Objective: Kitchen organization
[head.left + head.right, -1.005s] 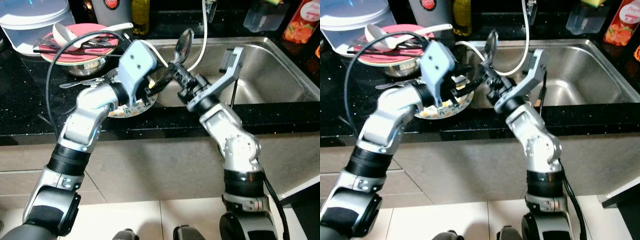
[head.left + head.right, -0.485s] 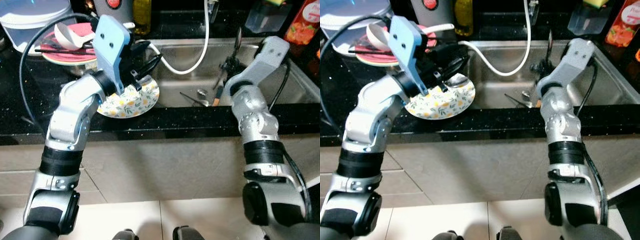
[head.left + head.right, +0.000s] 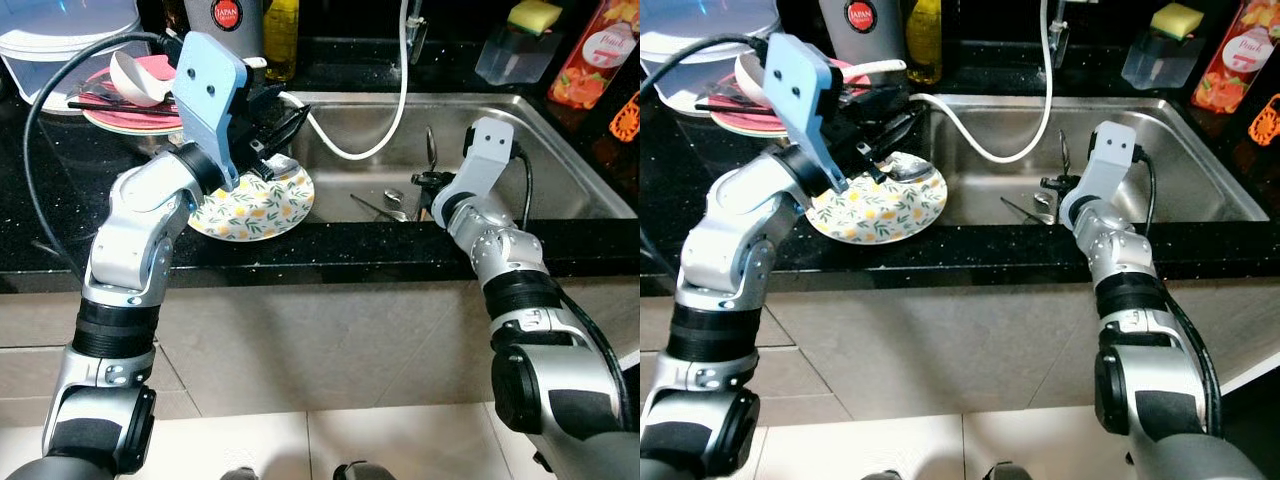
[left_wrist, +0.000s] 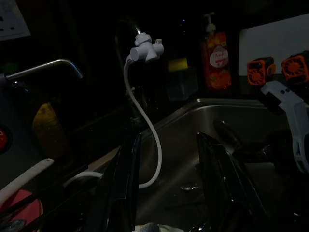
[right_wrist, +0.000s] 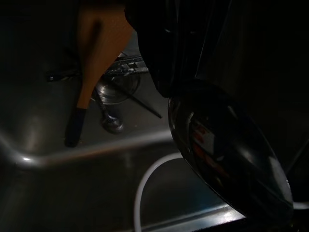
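We see our left gripper (image 3: 268,122) raised above the black bench (image 3: 60,200), at about 10 o'clock in the head view, over the far edge of the flowered plate (image 3: 255,205). Its jaws stand open, with the two black fingers (image 4: 126,188) apart and nothing between them. The plate lies on the bench just beside the left rim of the steel sink (image 3: 560,150).

Our right gripper (image 3: 428,185) is inside the sink, at about 2 o'clock from the plate. Its jaws are closed on a metal spoon (image 3: 431,150), which stands nearly upright with the bowl at the top. In the right wrist view the shiny spoon bowl (image 5: 229,154) is close to the camera, and below it some cutlery (image 5: 111,92) and a wooden handle (image 5: 94,53) lie on the sink floor.

A white hose (image 3: 385,110) hangs from the tap into the sink. At 11 o'clock a pink plate (image 3: 120,110) carries a white ladle (image 3: 135,78) and chopsticks.
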Robot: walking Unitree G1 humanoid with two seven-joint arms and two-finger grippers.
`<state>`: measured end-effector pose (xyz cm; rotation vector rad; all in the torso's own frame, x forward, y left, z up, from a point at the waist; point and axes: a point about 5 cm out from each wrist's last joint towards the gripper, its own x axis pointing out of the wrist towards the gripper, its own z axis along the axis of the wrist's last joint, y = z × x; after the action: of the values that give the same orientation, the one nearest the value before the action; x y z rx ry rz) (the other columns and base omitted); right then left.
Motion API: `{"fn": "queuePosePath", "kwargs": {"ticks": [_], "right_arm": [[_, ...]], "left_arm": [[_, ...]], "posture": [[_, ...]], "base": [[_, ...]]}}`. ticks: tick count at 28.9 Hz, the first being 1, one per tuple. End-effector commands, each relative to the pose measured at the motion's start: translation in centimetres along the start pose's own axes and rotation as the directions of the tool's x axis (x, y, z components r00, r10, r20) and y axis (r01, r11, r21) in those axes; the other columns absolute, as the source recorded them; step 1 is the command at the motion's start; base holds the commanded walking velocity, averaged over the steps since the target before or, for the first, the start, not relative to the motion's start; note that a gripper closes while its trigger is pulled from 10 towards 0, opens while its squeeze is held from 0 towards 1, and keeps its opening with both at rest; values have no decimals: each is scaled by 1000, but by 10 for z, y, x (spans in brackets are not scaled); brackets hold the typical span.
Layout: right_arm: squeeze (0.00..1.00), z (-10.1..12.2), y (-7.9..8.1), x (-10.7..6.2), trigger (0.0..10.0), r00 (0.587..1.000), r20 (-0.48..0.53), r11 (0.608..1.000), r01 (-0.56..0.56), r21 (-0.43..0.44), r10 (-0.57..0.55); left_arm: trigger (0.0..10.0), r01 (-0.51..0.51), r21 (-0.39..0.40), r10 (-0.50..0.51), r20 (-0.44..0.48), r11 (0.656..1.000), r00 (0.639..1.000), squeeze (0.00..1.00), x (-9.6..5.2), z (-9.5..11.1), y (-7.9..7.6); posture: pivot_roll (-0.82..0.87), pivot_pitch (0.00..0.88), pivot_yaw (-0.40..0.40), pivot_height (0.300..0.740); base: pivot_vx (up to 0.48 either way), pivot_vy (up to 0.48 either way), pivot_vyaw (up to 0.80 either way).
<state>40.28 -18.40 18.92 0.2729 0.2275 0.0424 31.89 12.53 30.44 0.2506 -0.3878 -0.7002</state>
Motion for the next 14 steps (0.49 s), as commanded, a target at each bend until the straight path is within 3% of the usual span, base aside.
{"fn": "queuePosePath", "kwargs": {"ticks": [1,4,5,6,7,8,14], "right_arm": [[0,-40,-11,-1,10000,989,-145,998,43,42,-37],[27,-37,-9,1,10000,991,-130,999,38,24,-34],[129,-36,-8,1,10000,992,-121,999,31,15,-29],[557,-35,-6,2,10000,993,-114,1000,27,12,-25],[824,-34,-4,2,10000,994,-110,1000,22,14,-20],[1000,-33,-3,3,10000,994,-105,1000,16,16,-15],[1000,-27,-4,4,10000,997,-72,1000,15,7,-14]], "left_arm": [[10000,-10,16,10,-24,1000,1000,0,-3,-2,1],[10000,-14,15,14,-26,1000,1000,0,-3,-2,1],[10000,-16,15,17,-28,1000,999,0,-3,-2,1],[10000,-18,16,19,-29,1000,999,0,-4,-2,1],[10000,-19,16,20,-30,1000,999,0,-4,-2,2],[10000,-20,16,20,-32,1000,999,0,-4,-2,2],[10000,-18,21,19,-37,1000,999,0,-3,-3,1]], "posture": [[107,74,-60,740],[109,75,-60,740],[112,77,-57,740],[112,77,-57,740],[112,78,-56,740],[111,78,-54,740],[111,78,-54,740]], "base": [[0,0,0],[0,0,0],[0,0,0],[0,0,0],[0,0,0],[0,0,0],[0,0,0]]}}
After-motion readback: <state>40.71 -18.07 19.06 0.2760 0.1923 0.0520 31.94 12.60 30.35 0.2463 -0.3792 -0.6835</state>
